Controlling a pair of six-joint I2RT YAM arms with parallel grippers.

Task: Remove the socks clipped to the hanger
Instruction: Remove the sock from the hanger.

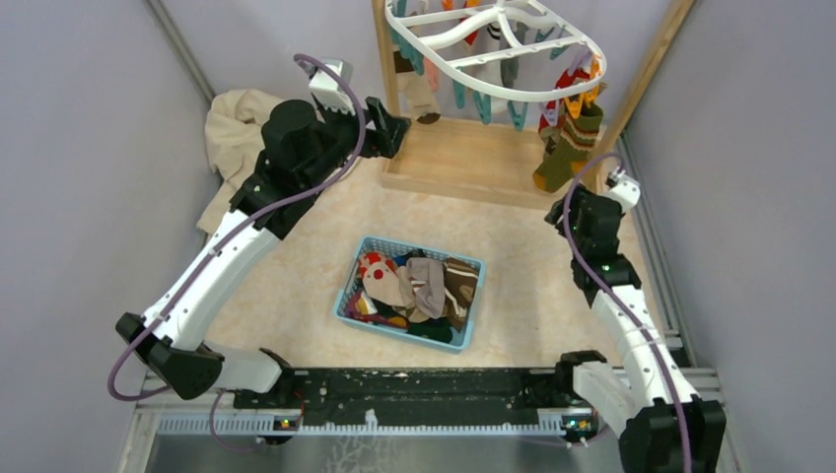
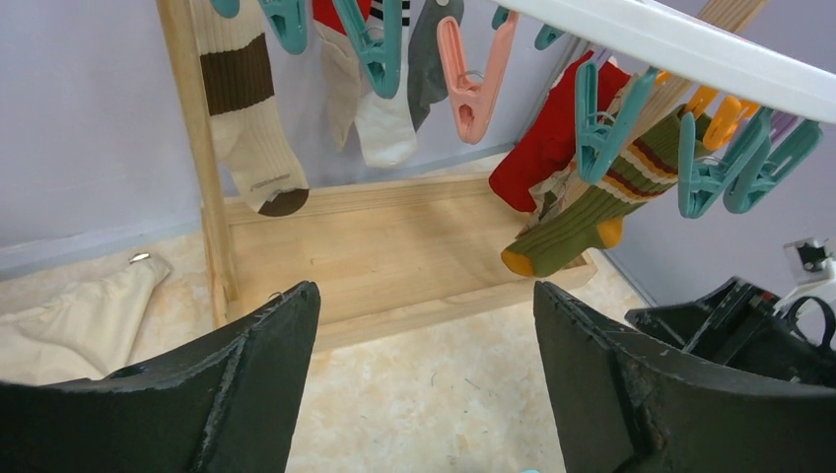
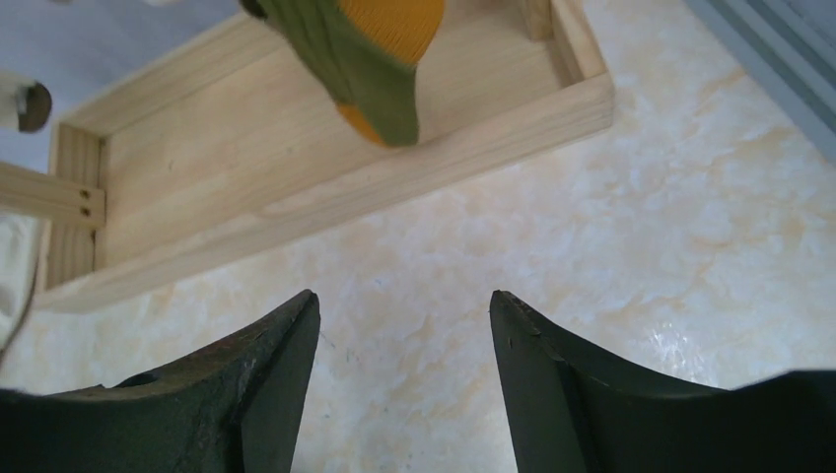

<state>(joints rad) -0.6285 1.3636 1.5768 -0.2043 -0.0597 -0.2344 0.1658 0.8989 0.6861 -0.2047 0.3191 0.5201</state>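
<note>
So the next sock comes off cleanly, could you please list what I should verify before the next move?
1. Right jaws open and empty: ok.
2. Left jaws open and empty: ok.
3. Green sock in view just ahead of the right jaws: ok.
4. Green sock freed from the hanger: not ok, it hangs there.
5. Which clip holds it: cannot tell.
6. Basket open between the arms: ok.

Hanger (image 2: 690, 49) above left jaws: white plastic, smooth, slight gloss. Clips (image 2: 373, 49): smooth coloured plastic. Socks (image 2: 582, 222): ribbed knit cloth, matt. Rack (image 2: 394, 246) ahead of jaws: pale bare wood, visible grain. Desk (image 3: 641, 246) under right jaws: marbled beige, smooth, faint sheen. Basket (image 1: 350, 279) behind jaws: blue plastic mesh. Jaws: dark, matt, rough scuffed edges.
</note>
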